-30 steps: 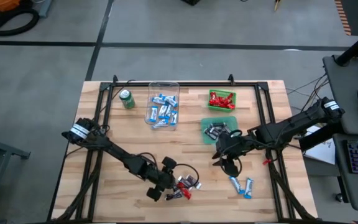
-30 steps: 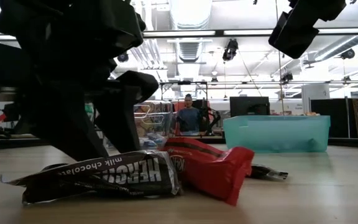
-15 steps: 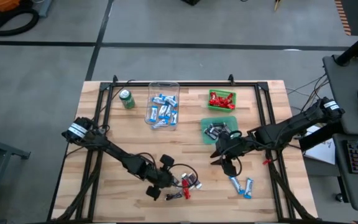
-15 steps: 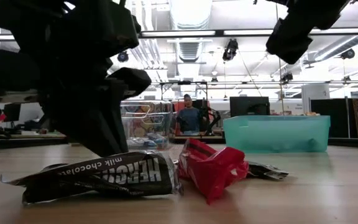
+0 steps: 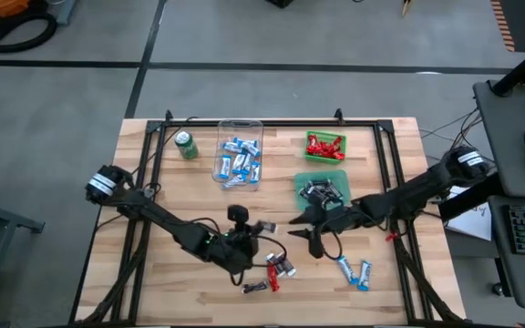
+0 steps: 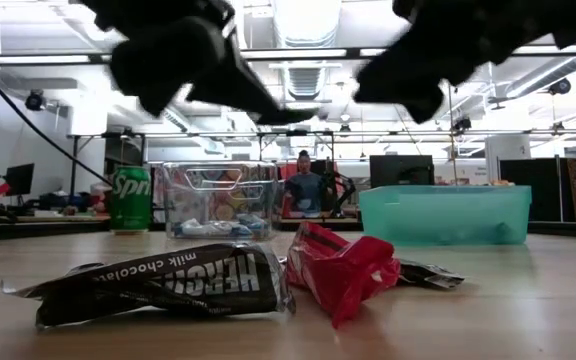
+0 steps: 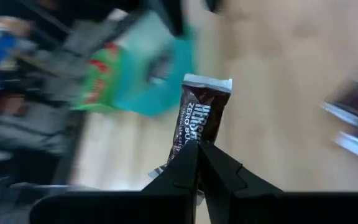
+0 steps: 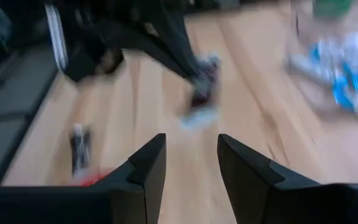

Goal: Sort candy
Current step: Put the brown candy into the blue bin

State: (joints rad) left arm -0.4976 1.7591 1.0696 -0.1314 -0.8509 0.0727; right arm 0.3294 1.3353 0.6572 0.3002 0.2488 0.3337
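Left tool (image 7: 197, 146) pinched shut on one end of a dark bar (image 7: 199, 118), lifted mid-frame over the surface (image 5: 153, 182); thin grip may slip; right tool (image 5: 310, 239) open, empty, close by, collision risk.

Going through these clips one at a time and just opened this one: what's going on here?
Two robot arms are sorting wrapped candy on a wooden table. The left gripper is shut on a black-and-silver candy bar and holds it above the table. The right gripper is open and empty, facing it near the table's middle. Blue-and-white bars fill the clear bin, red ones the green tray, dark ones the teal tray. More candy lies loose near the front edge.
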